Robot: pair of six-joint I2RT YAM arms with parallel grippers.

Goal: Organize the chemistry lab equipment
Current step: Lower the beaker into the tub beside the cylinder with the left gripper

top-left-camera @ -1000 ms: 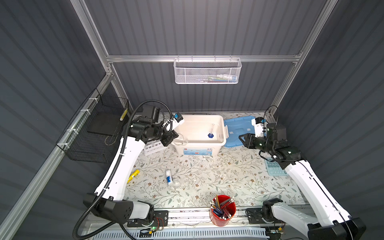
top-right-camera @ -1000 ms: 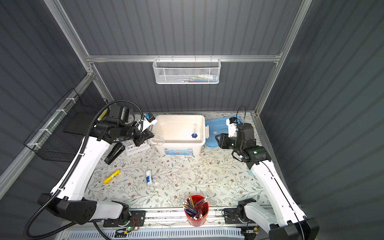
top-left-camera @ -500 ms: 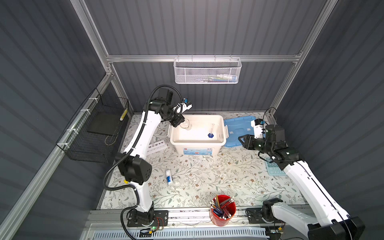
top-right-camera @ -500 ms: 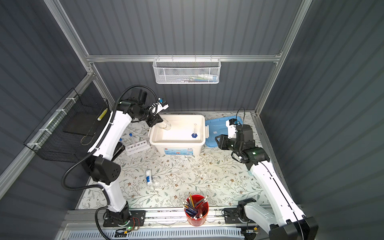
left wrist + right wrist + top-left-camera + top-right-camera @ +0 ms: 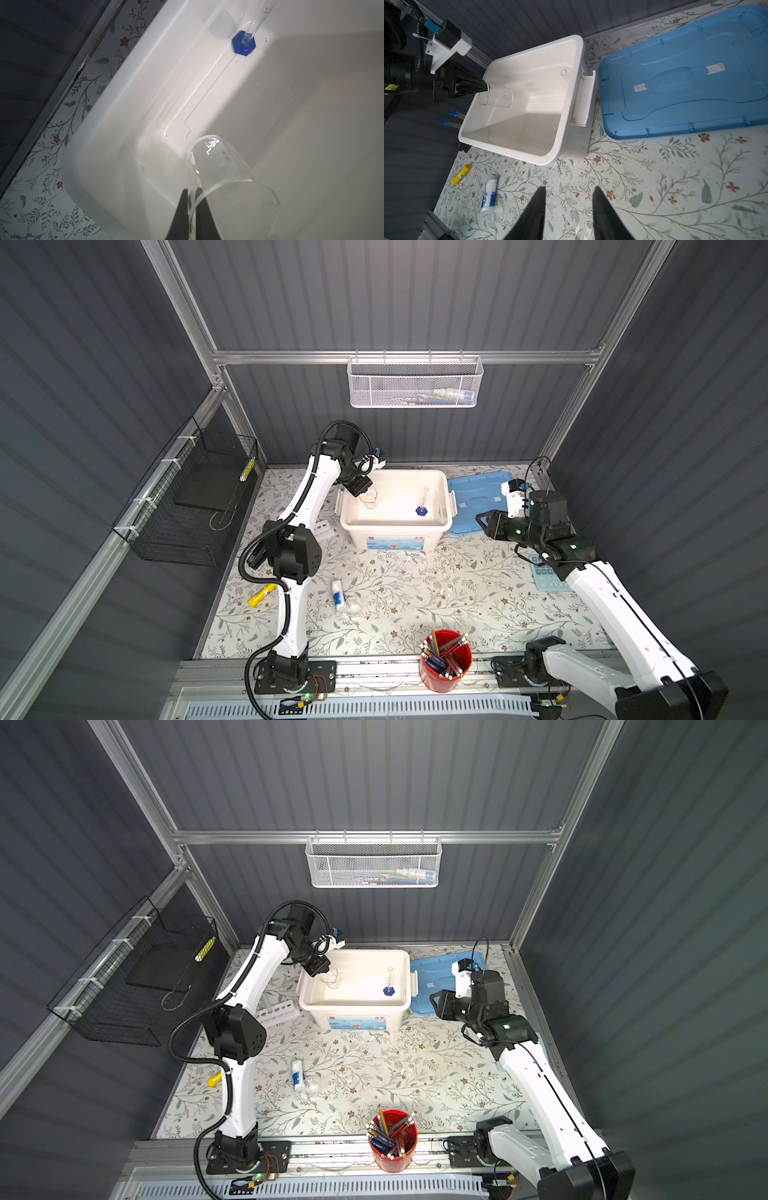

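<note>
Beaker (image 5: 224, 176) of clear glass hangs sideways over a corner of the white bin (image 5: 124, 99), rim pinched in the left claw (image 5: 191, 190), plainest in the left wrist view. Right wrist view alone shows the right claw (image 5: 569, 188) parted, empty, above the table (image 5: 654, 176).

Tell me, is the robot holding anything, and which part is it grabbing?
The left gripper pinches a clear glass beaker by its rim, over the white bin. The right gripper is open and holds nothing.

The setting is an enclosed robot test cell: corrugated grey wall panels (image 5: 415, 294), aluminium frame (image 5: 399, 357), left arm (image 5: 293, 614) and right arm (image 5: 602, 593) on a front rail (image 5: 374, 670), floral tabletop (image 5: 395, 614).
</note>
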